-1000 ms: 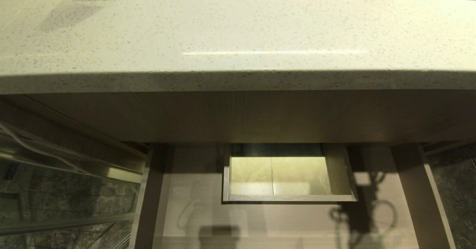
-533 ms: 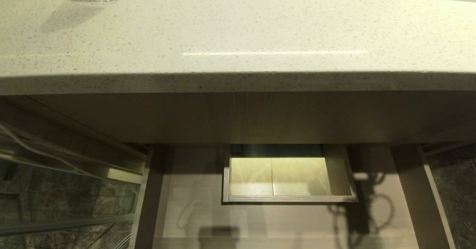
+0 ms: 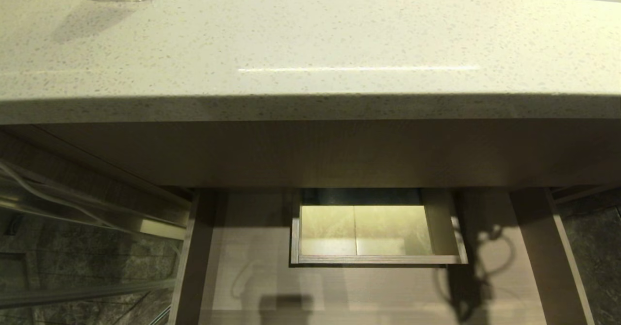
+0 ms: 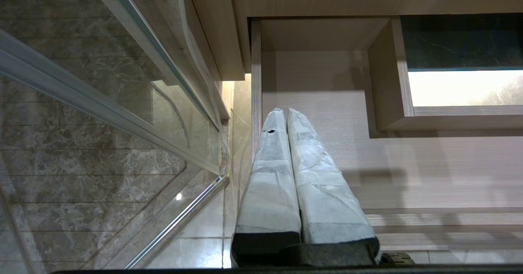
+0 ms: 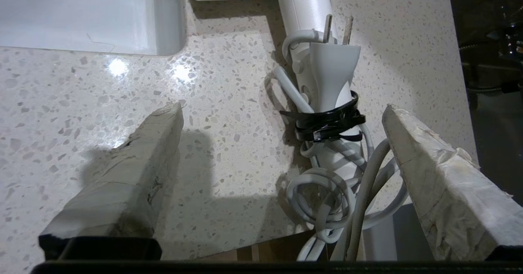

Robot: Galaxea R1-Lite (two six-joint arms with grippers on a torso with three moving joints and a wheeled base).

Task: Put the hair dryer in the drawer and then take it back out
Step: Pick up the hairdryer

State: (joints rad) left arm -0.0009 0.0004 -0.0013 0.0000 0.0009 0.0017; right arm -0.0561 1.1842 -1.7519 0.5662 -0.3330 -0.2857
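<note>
Right pincer [image 5: 282,114] hangs spread wide and empty over your hair dryer [image 5: 322,61], which lies at the counter [image 5: 81,114] edge beside the sink [image 5: 122,20]. Left pincer [image 4: 284,114] sits clenched. Your drawer [image 3: 378,286] stands open and bare; both steps remain.

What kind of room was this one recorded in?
Most likely a bathroom: a speckled stone vanity countertop with a white sink basin set in it, a white hair dryer lying on top, and a glass panel over marble tile alongside, probably a shower screen.
</note>
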